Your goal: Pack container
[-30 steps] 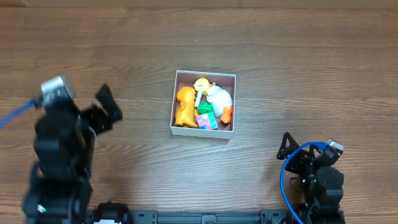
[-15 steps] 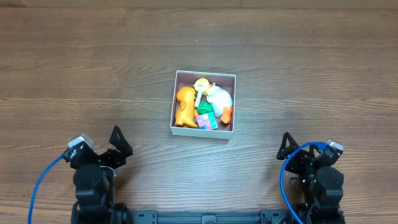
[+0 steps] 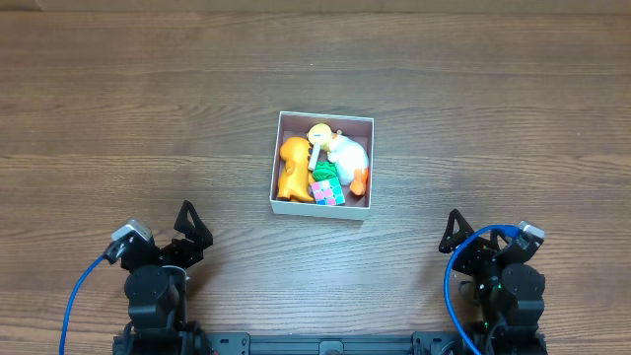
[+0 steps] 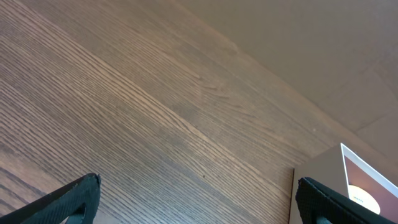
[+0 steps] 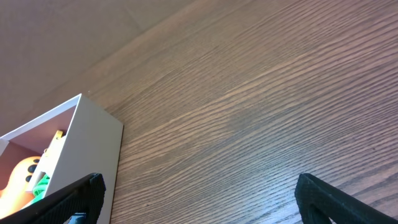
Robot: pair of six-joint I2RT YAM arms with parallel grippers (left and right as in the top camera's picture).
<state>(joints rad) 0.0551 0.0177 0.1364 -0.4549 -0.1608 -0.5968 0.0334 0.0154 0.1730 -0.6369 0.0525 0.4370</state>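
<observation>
The container (image 3: 317, 208), a white-walled square box with a pink inside, sits mid-table. It holds an orange toy (image 3: 293, 170), a white toy (image 3: 346, 151), a yellow round piece (image 3: 318, 132) and a pink-and-green cube (image 3: 326, 190). My left gripper (image 3: 192, 229) is open and empty at the front left, well away from the box. My right gripper (image 3: 454, 232) is open and empty at the front right. In the left wrist view the gripper (image 4: 199, 202) faces bare wood with the container (image 4: 320, 168) at the right. In the right wrist view the gripper (image 5: 199, 199) sees the container (image 5: 93, 143) at the left.
The brown wooden table (image 3: 473, 89) surrounds the box on all sides. Blue cables (image 3: 74, 306) run beside each arm base at the front edge.
The left arm has come down from a raised pose at the left and settled low at the front left. The right arm and the box have not moved.
</observation>
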